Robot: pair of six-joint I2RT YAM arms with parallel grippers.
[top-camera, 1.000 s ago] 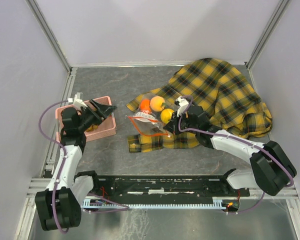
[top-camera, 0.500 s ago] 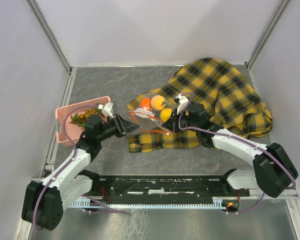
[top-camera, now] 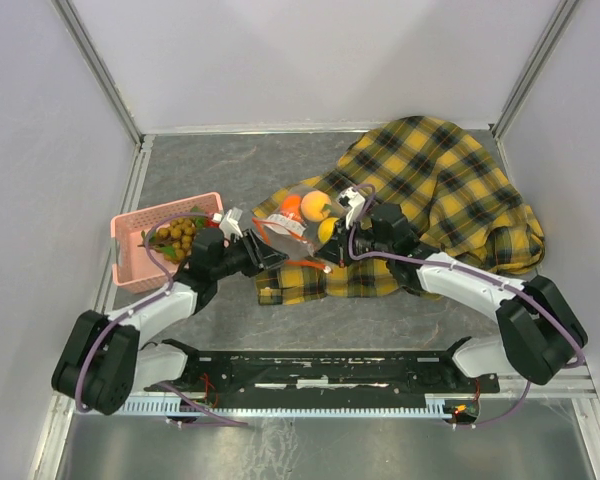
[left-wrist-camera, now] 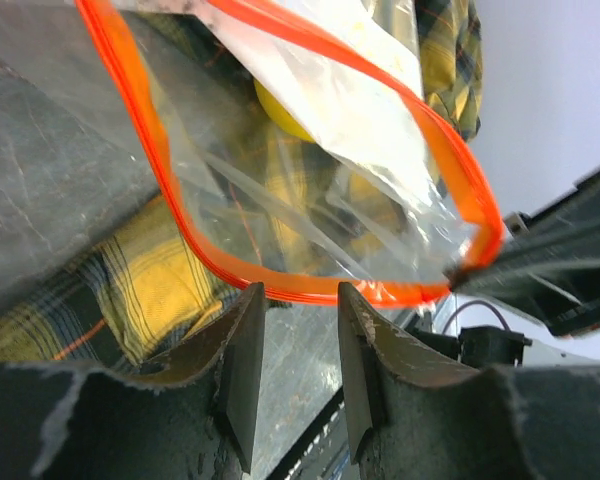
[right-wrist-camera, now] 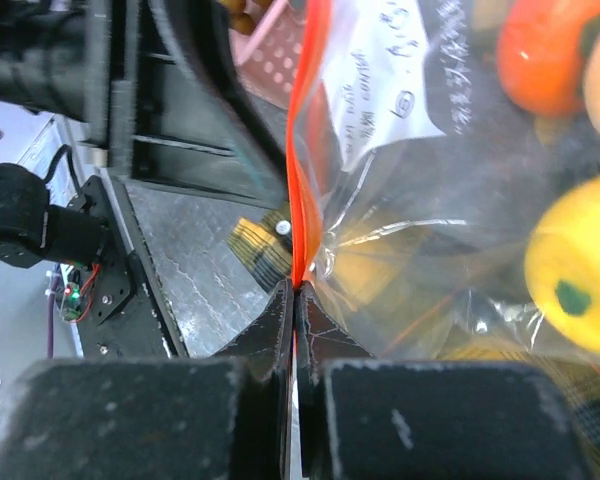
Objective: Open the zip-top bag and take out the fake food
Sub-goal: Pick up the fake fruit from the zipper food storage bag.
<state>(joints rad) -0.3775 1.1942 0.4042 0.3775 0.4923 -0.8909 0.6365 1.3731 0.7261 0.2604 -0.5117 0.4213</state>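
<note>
Plaid cloth: yellow-black plaid cloth (top-camera: 440, 190), bunched on the right half of the grey table (top-camera: 220, 170), with a flatter tail running out to the left.
Zip-top bag: the zip-top bag (top-camera: 298, 228) lies on the left tail of the cloth, with its mouth turned away from the cloth's heap.
Zip strip: the red-orange zip strip (left-wrist-camera: 160, 190) makes a wide loop, so the mouth gapes; a white label (right-wrist-camera: 400, 90) with print sits just behind the strip.
Fake food in the bag: an orange fruit (right-wrist-camera: 550, 50) and a yellow fruit (right-wrist-camera: 580, 290) show through the plastic, and a third yellow-orange one (top-camera: 315, 206) lies on the side of the bag away from the arms, all over the cloth's left tail.
Fake food outside: a tan-brown grape bunch (top-camera: 180, 235) with green leaves lies in a pink basket (top-camera: 130, 262), well to the left of the cloth and clear of it.
Right gripper: the right gripper (right-wrist-camera: 295, 300) reaches in from the cloth's heap side, its fingers pinched tight on the zip strip at one corner of the mouth.
Left gripper: the left gripper (left-wrist-camera: 297, 290) is at the cloth's left tail, with a clear gap between its fingers. The near lip of the strip crosses right at the fingertips, possibly just between them, though the view is too close to be sure.
</note>
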